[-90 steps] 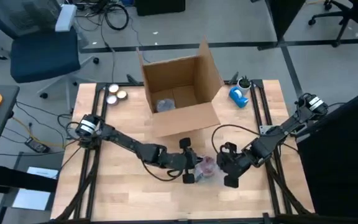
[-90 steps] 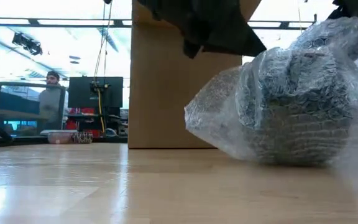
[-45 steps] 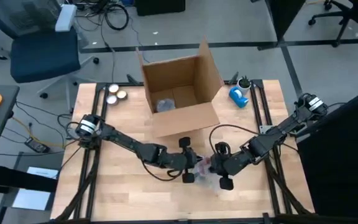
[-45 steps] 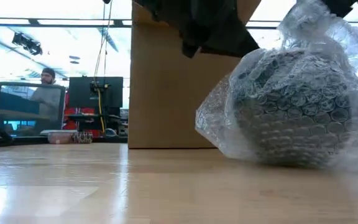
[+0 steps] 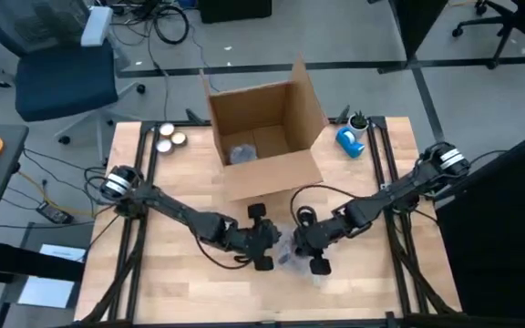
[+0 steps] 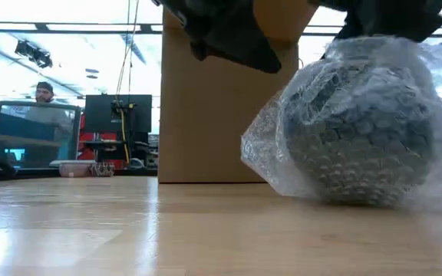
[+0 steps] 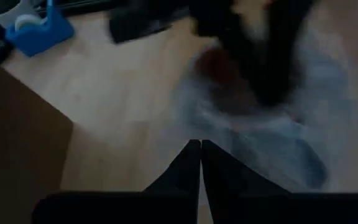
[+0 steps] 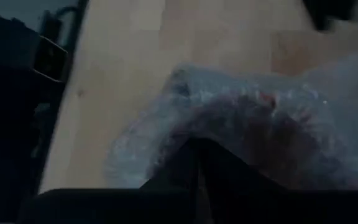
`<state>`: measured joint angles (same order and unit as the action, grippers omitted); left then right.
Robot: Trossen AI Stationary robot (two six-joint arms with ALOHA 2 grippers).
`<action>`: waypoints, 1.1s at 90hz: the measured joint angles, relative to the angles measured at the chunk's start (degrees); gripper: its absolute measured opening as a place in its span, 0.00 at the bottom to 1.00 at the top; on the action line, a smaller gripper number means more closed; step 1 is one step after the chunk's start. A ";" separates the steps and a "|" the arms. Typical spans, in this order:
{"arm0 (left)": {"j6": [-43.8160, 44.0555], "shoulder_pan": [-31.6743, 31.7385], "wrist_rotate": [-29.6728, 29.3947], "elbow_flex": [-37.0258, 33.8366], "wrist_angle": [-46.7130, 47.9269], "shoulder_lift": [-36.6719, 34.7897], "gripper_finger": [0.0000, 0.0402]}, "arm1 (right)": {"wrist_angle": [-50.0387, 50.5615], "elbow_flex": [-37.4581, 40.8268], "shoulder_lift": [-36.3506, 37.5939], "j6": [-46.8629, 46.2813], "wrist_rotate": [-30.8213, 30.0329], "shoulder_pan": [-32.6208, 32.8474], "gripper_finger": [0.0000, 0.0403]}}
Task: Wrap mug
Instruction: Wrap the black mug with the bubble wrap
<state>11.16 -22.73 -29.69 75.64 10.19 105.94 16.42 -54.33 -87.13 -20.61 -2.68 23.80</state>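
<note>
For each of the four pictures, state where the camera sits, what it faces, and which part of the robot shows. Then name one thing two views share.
High view: above the table, looking steeply down; both arms, left gripper and right gripper flanking the bubble-wrapped mug.
Low view: at tabletop height, looking level past the mug toward the cardboard box; dark arm parts overhead.
Left wrist view: behind its own shut fingers, facing the mug.
Right wrist view: behind its own shut fingers.
Shared: all four see the mug.

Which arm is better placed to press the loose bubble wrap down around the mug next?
Probably the right. The right gripper sits directly against the bubble-wrapped mug, with wrap bunched at its shut fingers in its wrist view. The left gripper, also shut, sits just beside the bundle, clear of the wrap.
</note>
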 joint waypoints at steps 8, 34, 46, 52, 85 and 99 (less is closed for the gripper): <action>0.00 0.12 0.03 -0.04 0.13 0.14 0.00 | 1.77 0.00 0.49 0.72 -0.04 -1.45 0.00; -0.31 0.21 -0.02 -0.07 -1.35 0.84 0.00 | 3.82 -0.26 -3.74 3.71 1.48 -5.85 0.00; -0.14 0.17 -0.04 -0.11 -1.63 2.13 0.00 | 3.33 -0.28 -5.20 4.22 3.45 -6.37 0.00; -0.06 0.12 0.14 -0.11 -1.66 2.41 0.00 | 3.30 -0.26 -4.72 4.19 3.60 -6.39 0.00; -0.37 0.15 1.47 -0.11 -3.36 3.72 0.00 | 11.25 -4.65 4.08 3.28 1.29 -3.97 0.00; -0.37 0.17 1.36 -0.11 -3.42 3.72 0.00 | 11.71 -5.22 7.60 2.20 1.37 -2.13 0.00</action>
<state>10.79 -22.57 -28.34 75.53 6.76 109.67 28.12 -59.55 -79.52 -18.41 -1.32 21.67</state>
